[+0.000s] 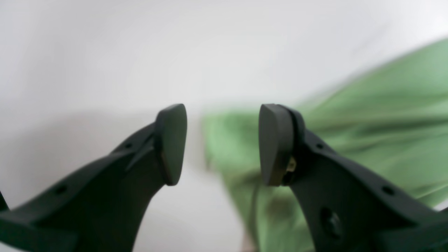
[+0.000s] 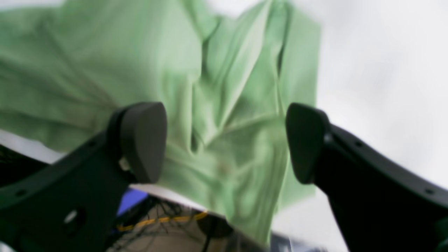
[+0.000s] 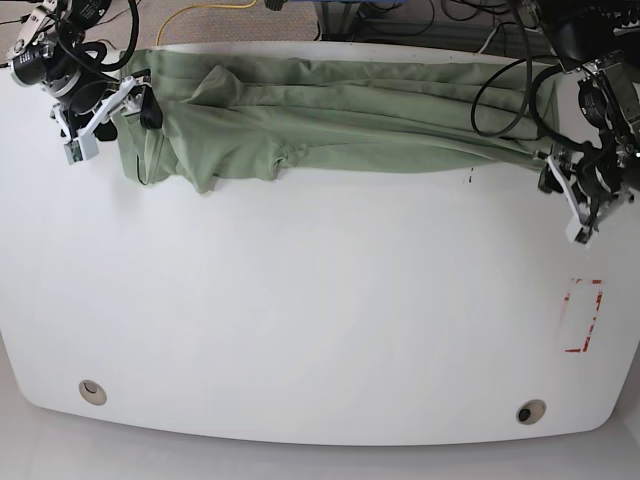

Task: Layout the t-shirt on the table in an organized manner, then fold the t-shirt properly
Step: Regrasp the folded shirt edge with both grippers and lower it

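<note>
**Lighting and picture quality**

I find the base view bright, evenly lit and sharp, with faint shadows on the table [image 3: 300, 300]. Both wrist views are smeared: the t-shirt [image 2: 87, 70] is blurred (motion, apparently), while the fingers [image 1: 171, 143] stay fairly crisp.

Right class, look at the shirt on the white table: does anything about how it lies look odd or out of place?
Yes. The t-shirt is not spread flat. It lies stretched into a long, creased band along the far edge of the table, bunched and doubled over at the base view's left end, and the right wrist view shows part of it draped over that edge.
</note>
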You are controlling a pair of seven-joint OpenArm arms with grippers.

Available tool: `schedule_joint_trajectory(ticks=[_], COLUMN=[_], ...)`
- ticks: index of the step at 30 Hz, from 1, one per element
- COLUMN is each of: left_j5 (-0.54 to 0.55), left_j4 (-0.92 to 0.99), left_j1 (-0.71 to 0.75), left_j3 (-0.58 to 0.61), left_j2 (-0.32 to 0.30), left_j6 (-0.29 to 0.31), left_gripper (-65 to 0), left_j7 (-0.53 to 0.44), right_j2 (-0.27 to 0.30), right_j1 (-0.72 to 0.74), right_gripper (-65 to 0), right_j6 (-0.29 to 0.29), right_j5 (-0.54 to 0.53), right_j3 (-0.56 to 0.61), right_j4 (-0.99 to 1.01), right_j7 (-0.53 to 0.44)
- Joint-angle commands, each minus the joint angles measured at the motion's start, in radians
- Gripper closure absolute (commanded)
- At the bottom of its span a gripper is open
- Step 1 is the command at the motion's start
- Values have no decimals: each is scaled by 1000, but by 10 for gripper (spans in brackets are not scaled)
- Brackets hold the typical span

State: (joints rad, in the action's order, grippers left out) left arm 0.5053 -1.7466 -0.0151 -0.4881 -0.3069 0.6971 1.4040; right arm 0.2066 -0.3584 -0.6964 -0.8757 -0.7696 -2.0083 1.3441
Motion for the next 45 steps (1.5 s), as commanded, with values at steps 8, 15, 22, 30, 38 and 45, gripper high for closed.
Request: schedule_joint_trajectory(ticks=[8,15,22,30,38,45], left_j5=[33,-107,-133,-135,-135,-136], left_j4=[-49,26,78,141,244,354], left_j1=[-16,17,89,143,137,66], left_j3=[67,104,118,137,168,182], left_j2=[19,48,45,15,-5,-5], left_j6=[1,1,1,1,1,1], left_gripper=[-313,-313,-311,-311,-311,-311], left_j7=[-8,-8,-78,-168,-219,-274], right_j2=[-72,-80,-72,-71,-54,-11], right_j1=[124,132,101,92,104,146], right_gripper=[-365,-100,-35,-35,-35,-35], right_j6=[-2,-2,-2,-2,-2,-2], right_j5=[-61,26,129,300,435,491], right_j3=[51,135,157,161,230,307], right_j4=[91,137,140,142,220,372], right_j7=[-27,-28,-36,-62,-134,-282])
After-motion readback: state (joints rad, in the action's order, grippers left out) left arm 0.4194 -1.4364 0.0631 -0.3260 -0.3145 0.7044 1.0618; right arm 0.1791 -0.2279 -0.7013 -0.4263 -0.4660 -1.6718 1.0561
